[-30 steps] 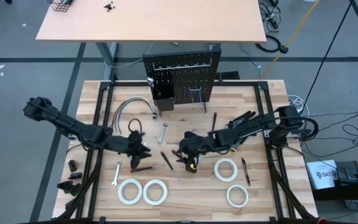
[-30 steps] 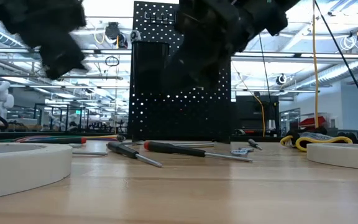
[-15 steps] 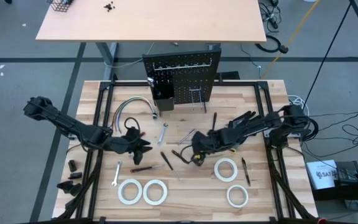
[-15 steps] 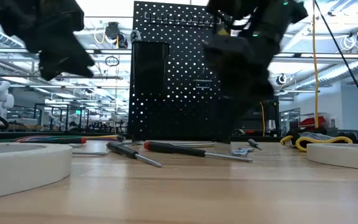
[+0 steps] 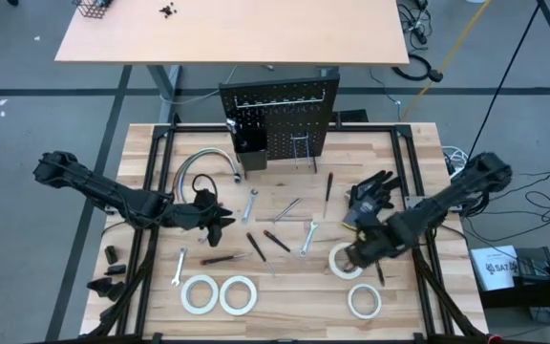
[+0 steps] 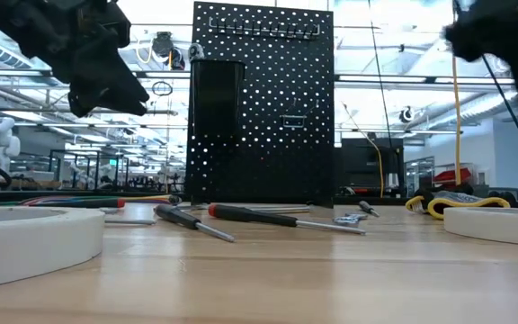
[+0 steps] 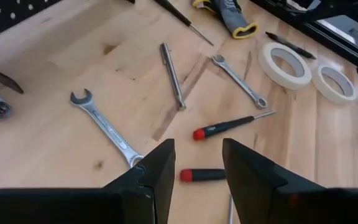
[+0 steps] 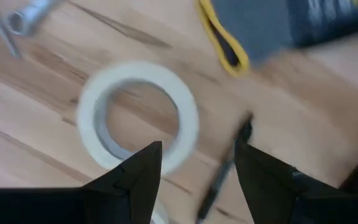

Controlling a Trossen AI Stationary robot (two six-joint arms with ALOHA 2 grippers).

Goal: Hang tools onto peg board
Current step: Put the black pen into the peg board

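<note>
The peg board (image 5: 280,119) stands upright at the table's far edge. Tools lie on the wood: silver wrenches (image 5: 250,204) (image 5: 308,237), red-handled screwdrivers (image 5: 275,239) (image 7: 229,124) and white tape rolls (image 5: 200,293) (image 5: 364,301). My left gripper (image 5: 220,218) (image 7: 197,168) hovers open left of centre, slanting down above a red-handled screwdriver (image 7: 202,175). My right gripper (image 5: 351,256) (image 8: 194,168) is open and points down above a tape roll (image 8: 138,115) at the right. Neither gripper holds anything.
A black-and-yellow flat object (image 5: 370,196) lies right of centre, with a black pen-like tool (image 8: 225,168) beside the tape roll. A curved grey cable bundle (image 5: 203,164) lies at the far left. A black frame (image 5: 160,191) borders the table.
My right gripper has swung quickly from the table's centre toward the right and near edge. It has turned from a downward slant to pointing straight down, and stands above the tape roll. The wrench and the rod that its arm covered now show.
</note>
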